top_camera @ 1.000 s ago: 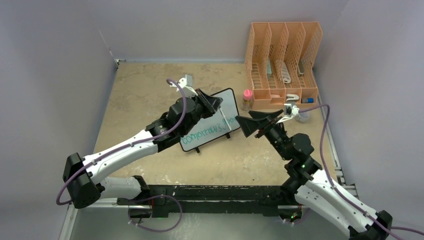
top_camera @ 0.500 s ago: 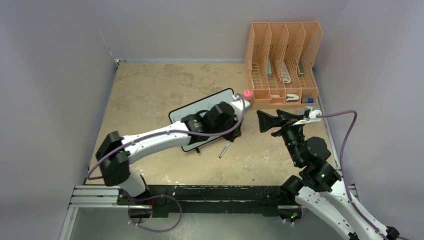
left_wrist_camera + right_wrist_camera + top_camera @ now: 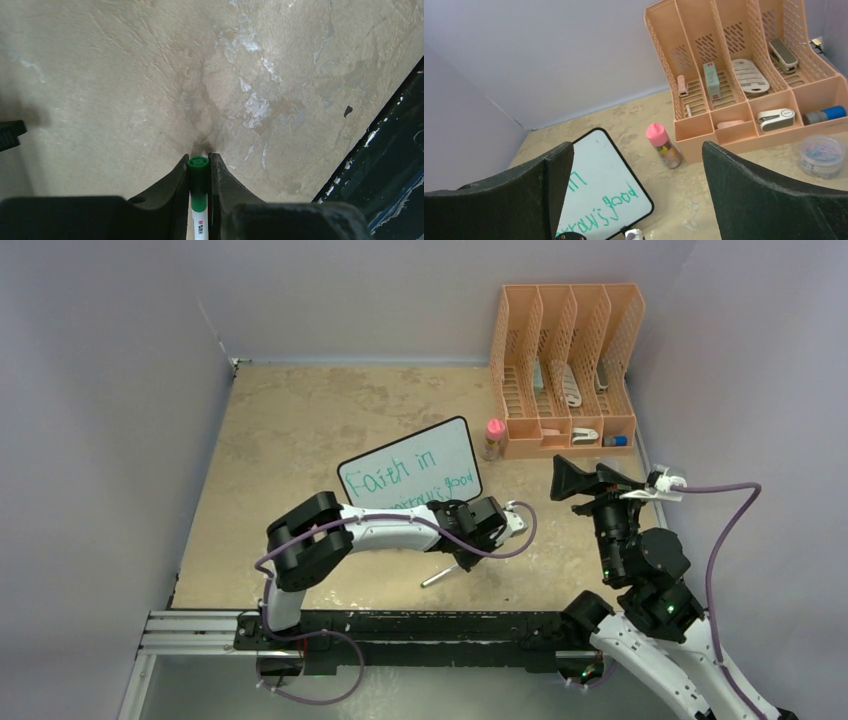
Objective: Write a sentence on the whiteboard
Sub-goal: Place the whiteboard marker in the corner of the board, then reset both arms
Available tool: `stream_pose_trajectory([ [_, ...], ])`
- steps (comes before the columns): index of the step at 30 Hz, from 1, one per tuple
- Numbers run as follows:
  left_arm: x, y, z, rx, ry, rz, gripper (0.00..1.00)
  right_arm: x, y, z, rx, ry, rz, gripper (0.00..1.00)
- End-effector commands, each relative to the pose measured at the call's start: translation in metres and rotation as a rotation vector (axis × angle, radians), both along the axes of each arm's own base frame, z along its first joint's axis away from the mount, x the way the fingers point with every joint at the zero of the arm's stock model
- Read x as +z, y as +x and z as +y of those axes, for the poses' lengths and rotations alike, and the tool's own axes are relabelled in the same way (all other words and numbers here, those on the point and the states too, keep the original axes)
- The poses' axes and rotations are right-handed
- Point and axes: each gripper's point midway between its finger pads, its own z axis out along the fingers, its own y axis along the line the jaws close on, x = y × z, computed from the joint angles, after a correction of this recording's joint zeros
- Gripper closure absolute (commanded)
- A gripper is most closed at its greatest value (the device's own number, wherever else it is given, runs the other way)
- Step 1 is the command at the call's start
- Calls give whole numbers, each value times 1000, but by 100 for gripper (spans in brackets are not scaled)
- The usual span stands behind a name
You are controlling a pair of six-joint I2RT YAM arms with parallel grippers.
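looks like the sentence (image 3: 400, 472) is done on the whiteboard (image 3: 452, 442) just behind my left fingers (image 3: 171, 189), which are pinching the green marker (image 3: 198, 192) low over the table (image 3: 125, 75), right fingers (image 3: 764, 200) spread wide and empty, so next i'd guess lay it down flat and let go

The whiteboard (image 3: 452, 450) sits on the worktop (image 3: 280, 440) showing the green sentence (image 3: 398, 472), the left gripper (image 3: 462, 560) just in front holding a marker (image 3: 438, 576) low, the right gripper (image 3: 556, 478) wide open off right
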Motion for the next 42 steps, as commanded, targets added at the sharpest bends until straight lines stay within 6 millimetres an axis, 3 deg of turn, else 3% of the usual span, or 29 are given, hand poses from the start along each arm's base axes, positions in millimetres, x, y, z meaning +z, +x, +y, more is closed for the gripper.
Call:
stream_pose_trajectory([
  [1,15,6,-21,-46,-67,-58,83,13,-3,-16,-68,8,-20,1],
  [6,14,6,-19,-47,-63,-61,63,10,-4,-19,-80,13,-16,1],
  [10,34,8,-19,-10,-98,-76,54,10,-5,-23,-93,18,-18,1],
  [15,116,35,-19,99,-213,-203,39,14,-6,-26,-104,24,-26,1],
  [19,190,76,5,239,-313,-274,33,17,-5,-27,-115,22,-31,1],
  [22,240,114,42,377,-391,-320,32,18,-5,-28,-123,18,-33,1],
  [25,276,142,88,513,-448,-389,26,21,-6,-29,-126,22,-37,1],
  [28,296,164,145,663,-489,-418,22,21,-6,-31,-133,22,-37,1],
  [31,308,172,204,813,-529,-447,20,20,-5,-32,-141,15,-32,1],
  [36,328,153,291,1024,-565,-581,14,21,-5,-37,-172,0,-26,2],
  [42,355,90,352,1165,-664,-742,12,27,-6,-46,-217,-18,-29,1],
])
